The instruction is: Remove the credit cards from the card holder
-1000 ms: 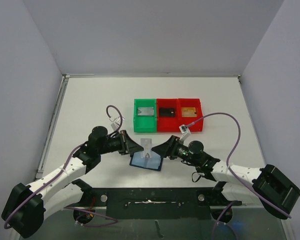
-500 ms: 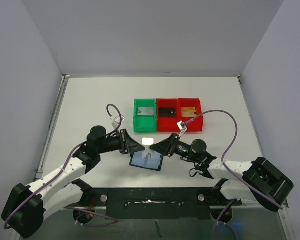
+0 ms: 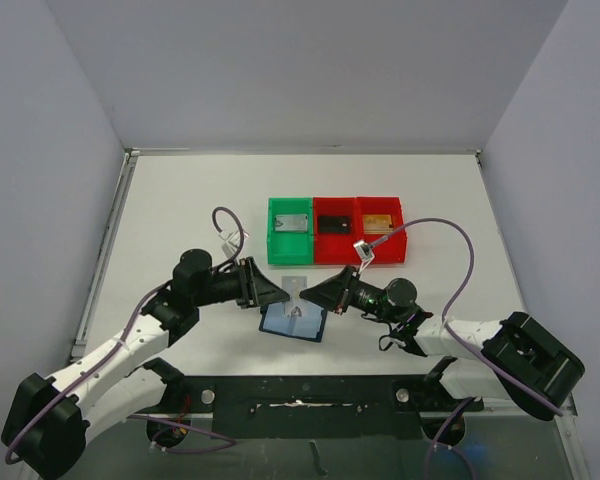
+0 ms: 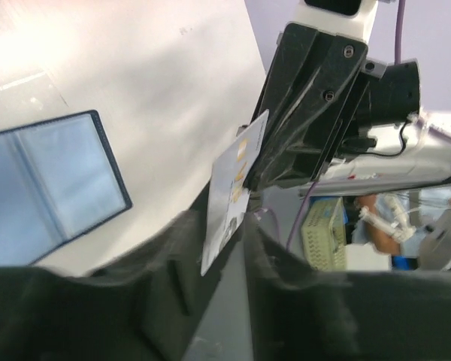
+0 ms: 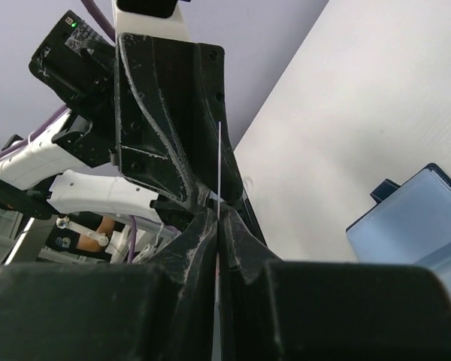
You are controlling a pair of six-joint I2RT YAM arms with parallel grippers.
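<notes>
Navy card holder lies open on the worktop, light blue pockets up. Above it, my right end effector is clenched on a pale card. My left end effector flanks the same card, can't tell if it grips. Beyond: green bin holds silver card, red bin black card, end bin gold card.

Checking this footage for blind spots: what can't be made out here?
Print on the card: left wrist view, slanted and blurred.
Whether the left fingers clamp it: same view, fingers out of focus.
Pockets of the card holder: top view too small; left wrist view cuts them at the left edge.
</notes>
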